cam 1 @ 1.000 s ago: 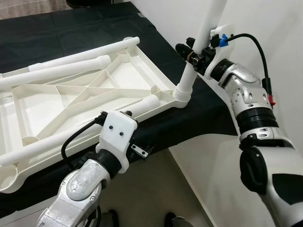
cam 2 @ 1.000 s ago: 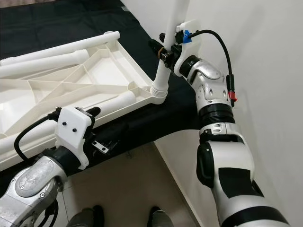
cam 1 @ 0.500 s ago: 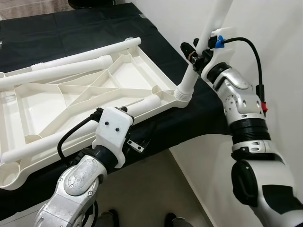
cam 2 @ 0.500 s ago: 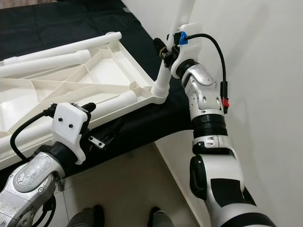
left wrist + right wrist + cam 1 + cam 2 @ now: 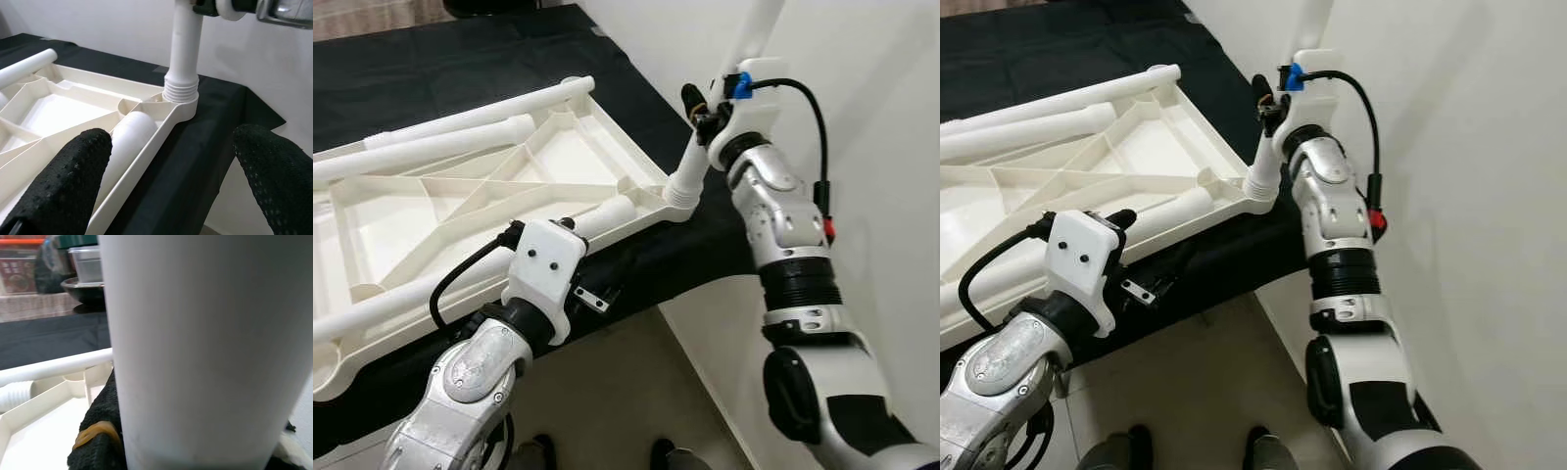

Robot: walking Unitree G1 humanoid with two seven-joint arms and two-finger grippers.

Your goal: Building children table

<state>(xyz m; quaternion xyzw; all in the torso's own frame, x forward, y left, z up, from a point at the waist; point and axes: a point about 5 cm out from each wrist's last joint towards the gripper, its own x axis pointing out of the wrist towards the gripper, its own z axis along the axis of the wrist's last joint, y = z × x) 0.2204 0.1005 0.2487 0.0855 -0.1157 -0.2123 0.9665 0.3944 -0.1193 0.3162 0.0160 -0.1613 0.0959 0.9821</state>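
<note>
leg standing in the corner socket, right gripper clamped on it

nearest the camera, the left gripper [image 5: 166, 196] hovers low at the front edge of the black-covered table [image 5: 705, 245], its two black dimpled fingers [image 5: 73, 171] spread wide with nothing between them. just beyond its tips lies the upturned white ribbed plastic tabletop [image 5: 460, 206], underside up, with a loose white plastic leg tube [image 5: 607, 217] lying along its near rim and two more white tubes [image 5: 460, 132] along the far rim.

at the near right corner of that top, a white round plastic table leg [image 5: 697, 166] stands tilted in the threaded corner socket [image 5: 680, 196]. the right gripper [image 5: 703, 110] is closed around this leg partway up, well above the socket.

the parts look light, stiff and smooth, so a round tube may well slip or spin in the pads; a firm hold on the shaft seems best, with the free gripper steadying the tabletop's rim near the socket
</note>
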